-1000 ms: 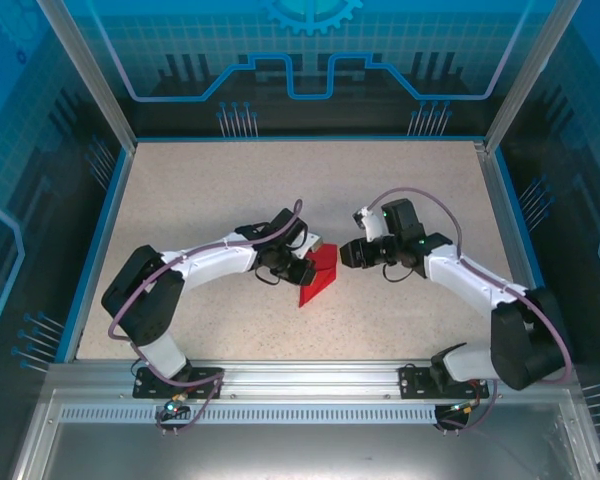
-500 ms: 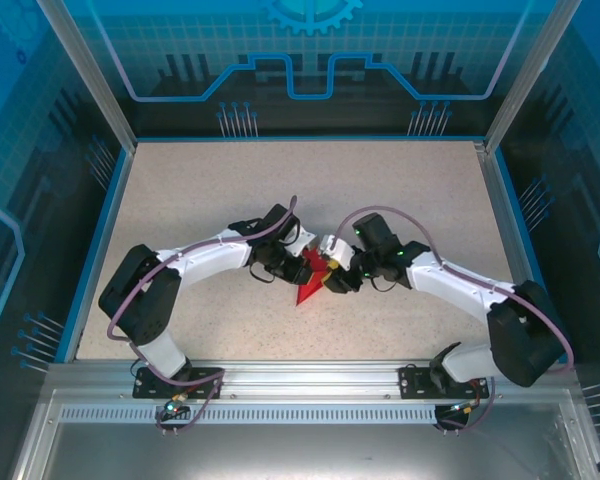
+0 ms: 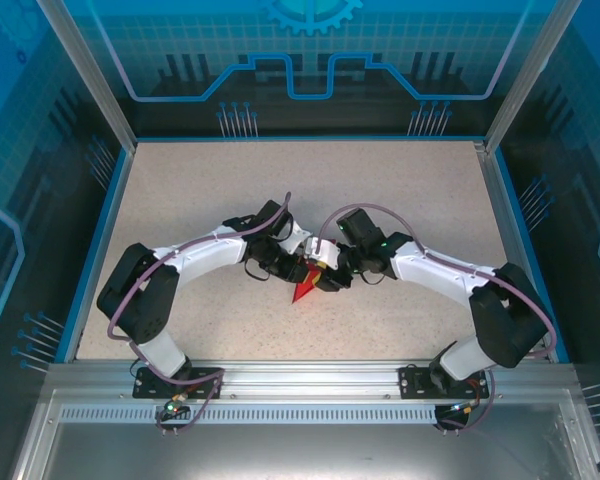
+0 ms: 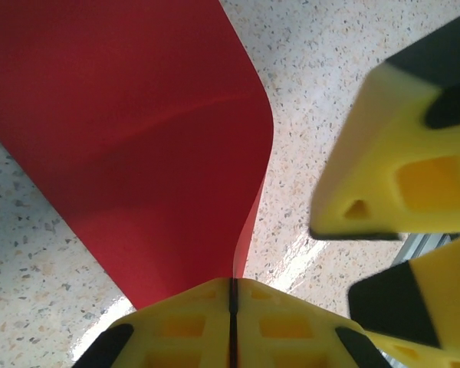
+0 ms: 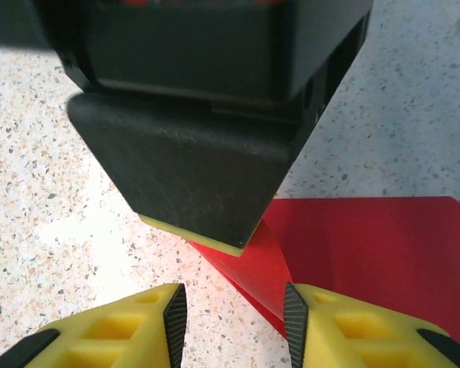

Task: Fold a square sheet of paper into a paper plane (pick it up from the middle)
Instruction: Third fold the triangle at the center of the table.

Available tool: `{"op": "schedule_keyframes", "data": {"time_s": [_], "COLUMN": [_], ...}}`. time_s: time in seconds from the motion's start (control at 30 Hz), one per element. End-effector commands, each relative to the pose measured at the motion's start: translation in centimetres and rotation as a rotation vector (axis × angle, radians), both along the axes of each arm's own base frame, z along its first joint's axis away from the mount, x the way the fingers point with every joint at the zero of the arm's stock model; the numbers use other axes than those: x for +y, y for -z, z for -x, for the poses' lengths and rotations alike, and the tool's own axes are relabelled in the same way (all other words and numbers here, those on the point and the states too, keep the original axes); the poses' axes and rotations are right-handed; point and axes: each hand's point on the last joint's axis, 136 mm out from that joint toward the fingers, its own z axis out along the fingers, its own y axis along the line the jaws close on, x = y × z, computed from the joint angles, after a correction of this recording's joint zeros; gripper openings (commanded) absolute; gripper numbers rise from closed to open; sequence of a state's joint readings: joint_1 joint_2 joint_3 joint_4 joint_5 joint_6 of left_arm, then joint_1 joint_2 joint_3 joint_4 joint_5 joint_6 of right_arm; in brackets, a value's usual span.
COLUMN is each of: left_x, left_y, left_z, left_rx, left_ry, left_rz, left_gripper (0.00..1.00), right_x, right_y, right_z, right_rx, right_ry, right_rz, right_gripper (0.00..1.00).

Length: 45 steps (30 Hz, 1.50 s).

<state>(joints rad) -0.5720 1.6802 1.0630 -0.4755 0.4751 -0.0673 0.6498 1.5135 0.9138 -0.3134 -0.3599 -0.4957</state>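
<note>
Paper status: thin, bright red square sheet of paper [image 4: 138,130], creased into a smaller pointed shape, sits mid-surface between the two arms. Its sharp tip points toward the near edge in the overhead view. One flap stands up off the pale speckled surface [image 3: 180,200], and a soft crease line runs across that flap in the left wrist view.

Left pincer [image 4: 231,287]: clenched, yellow pads pressed flat together, with the edge of the sheet nipped in the seam between them.

Right pincer [image 5: 230,328]: released, yellow fingers apart, speckled surface visible in the gap. The folded red edge lies just ahead of that gap, nearest one finger. It touches neither finger as far as I can tell. The black back of a left finger [image 5: 192,176] hangs right in front of the right wrist lens, so the two pincers are crowded close.

Step in hand, my reading: mid-fold. Left holds the flap up as an anchor and right is placed for a second hold on the same sheet. No finished dart yet.

Next move calls for:
- Right pincer to close on the free edge without bumping the left fingers.
- That edge then to be carried over squarely to the crease.
- Care with the pull. Thin paper may buckle, slip or tear at the nipped edge if dragged against the left hold.

Containers: no box, tray or bin in play; the sheet rests on open surface.
</note>
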Motion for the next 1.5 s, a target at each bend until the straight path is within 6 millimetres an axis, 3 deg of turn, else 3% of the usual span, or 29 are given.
{"op": "schedule_keyframes", "data": {"time_s": [0.0, 0.27, 0.53, 0.57, 0.77, 1.0, 1.23, 1.47], "left_x": [-0.1, 0.2, 1.1, 1.0, 1.1, 0.8, 0.5, 1.1], "left_y": [-1.2, -1.8, -1.8, -1.9, -2.3, -2.0, -2.7, -2.2], "left_z": [0.5, 0.6, 1.8, 1.8, 1.9, 1.9, 1.8, 2.6], "left_rx": [0.001, -0.013, 0.004, 0.003, -0.003, 0.022, 0.025, 0.041], "left_ry": [0.036, 0.037, 0.066, 0.068, 0.083, 0.086, 0.089, 0.071], "left_rz": [0.034, 0.026, 0.007, 0.009, 0.006, 0.01, 0.02, 0.015], "left_gripper": [0.11, 0.11, 0.11, 0.11, 0.12, 0.14, 0.3, 0.39], "right_x": [1.2, 2.1, 2.5, 2.2, 1.9, 1.1, 0.8, 0.7], "right_y": [-0.7, -1.0, 0.1, 1.0, 1.4, 2.5, 2.5, 2.4], "right_z": [0.4, -0.9, -0.8, -0.2, 0.8, 1.1, 0.9, 0.8], "right_rx": [0.011, 0.031, 0.034, 0.05, 0.072, 0.095, 0.113, 0.122], "right_ry": [-0.051, 0.015, 0.032, 0.026, -0.01, 0.006, 0.016, 0.023], "right_rz": [-0.055, -0.104, -0.125, -0.117, -0.14, -0.129, -0.141, -0.151], "right_gripper": [0.41, 0.42, 0.44, 0.44, 0.44, 0.36, 0.2, 0.16]}}
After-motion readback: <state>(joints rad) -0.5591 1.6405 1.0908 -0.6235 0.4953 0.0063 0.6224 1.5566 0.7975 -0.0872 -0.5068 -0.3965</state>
